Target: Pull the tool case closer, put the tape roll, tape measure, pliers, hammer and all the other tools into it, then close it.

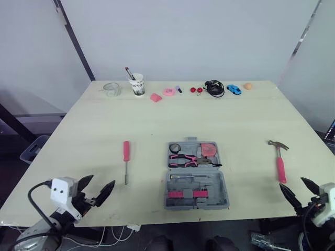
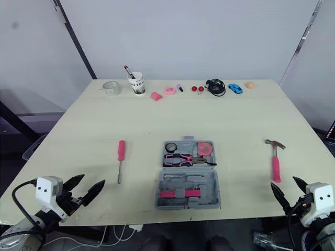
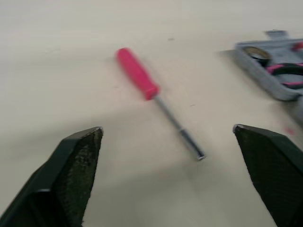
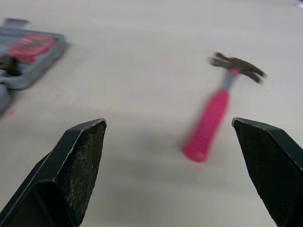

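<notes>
Loading leftovers: case [image 1: 212, 184] sits open; left claw [image 1: 100, 183] wide, empty, screwdriver [image 1: 126, 156] just ahead; right claw [image 1: 293, 184] wide, empty, hammer [image 1: 281, 163] just ahead. Next likely: reach, grip handles.

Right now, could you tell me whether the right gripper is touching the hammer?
Apart. The right wrist view shows bare table between the open right gripper and the hammer.

Left tool [image 1: 101, 181] low and spread wide, right tool [image 1: 292, 182] low, likewise spread
</notes>
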